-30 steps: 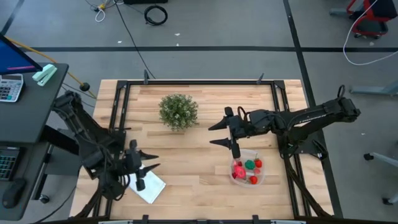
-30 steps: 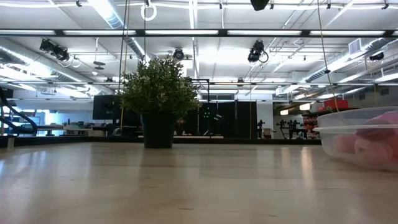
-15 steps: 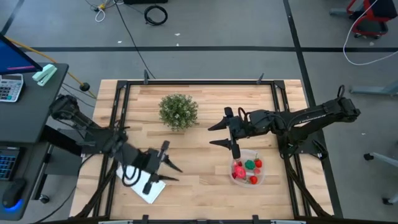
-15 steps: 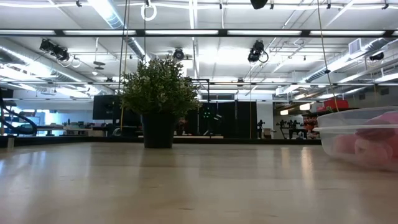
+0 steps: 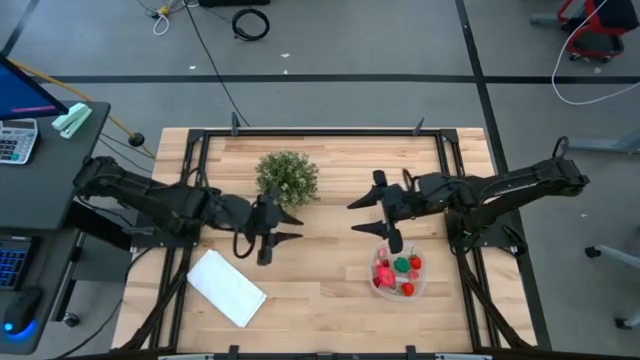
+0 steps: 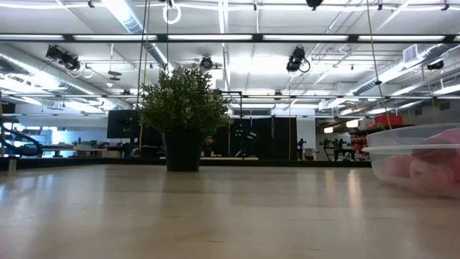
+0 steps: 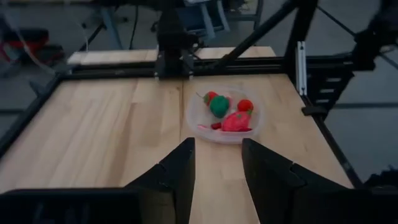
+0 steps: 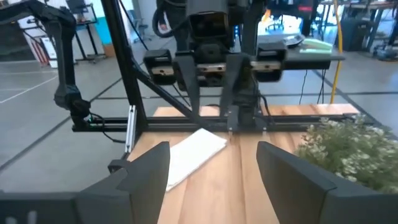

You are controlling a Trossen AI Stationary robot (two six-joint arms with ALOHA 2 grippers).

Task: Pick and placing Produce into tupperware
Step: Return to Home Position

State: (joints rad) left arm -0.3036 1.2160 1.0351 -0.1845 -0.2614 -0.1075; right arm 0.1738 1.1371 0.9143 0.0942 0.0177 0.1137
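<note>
the container (image 5: 413, 288) stands on the right half of the table (image 5: 330, 290), closer to the front edge than to the back. inside it lie the toy fruits (image 5: 384, 276), red and pink, together with one green piece (image 5: 401, 264) in the middle of them. no fruit lies on the wood outside it. in the low view the container shows only at the right border, with pink shapes behind its clear wall.

the right gripper (image 5: 371, 226) hangs just beside the container, on the side toward the table's middle. its fingers are spread wide and hold nothing, and one of them reaches over the container's rim in the high view.

the left gripper (image 5: 296, 227) is over the middle of the table, well apart from the container and pointing toward it. its fingers are apart with a smaller gap, also holding nothing. it is just in front of the plant (image 5: 287, 178). a white sheet (image 5: 226, 288) lies flat near the front left corner, apart from both grippers.
</note>
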